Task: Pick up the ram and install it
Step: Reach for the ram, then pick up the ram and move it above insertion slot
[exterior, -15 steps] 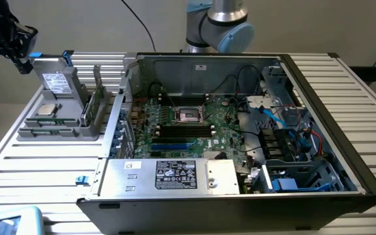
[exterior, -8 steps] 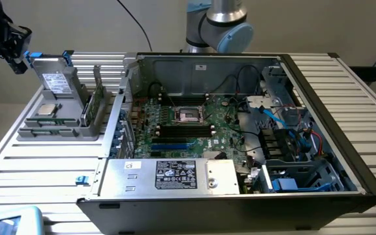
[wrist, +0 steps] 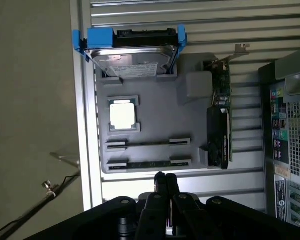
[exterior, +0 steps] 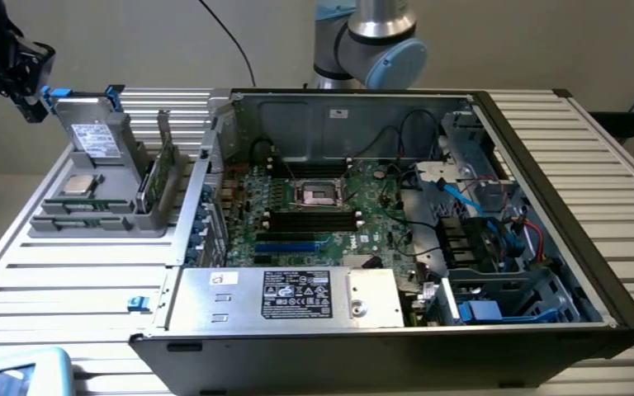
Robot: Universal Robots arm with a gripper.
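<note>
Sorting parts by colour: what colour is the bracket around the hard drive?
Blue; the bracket shows best in the wrist view.

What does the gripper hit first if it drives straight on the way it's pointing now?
Probably the slatted table right at the edge of the gray holder, just short of the nearest ram. The shut gripper lines up there in the wrist view, but depth is unclear.

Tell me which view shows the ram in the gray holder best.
The wrist view: it looks straight down on the ram, a thin dark strip standing edge-up in its slot of the gray holder. The exterior view shows it as a small, slanted sliver at the holder's end nearest that camera.
</note>
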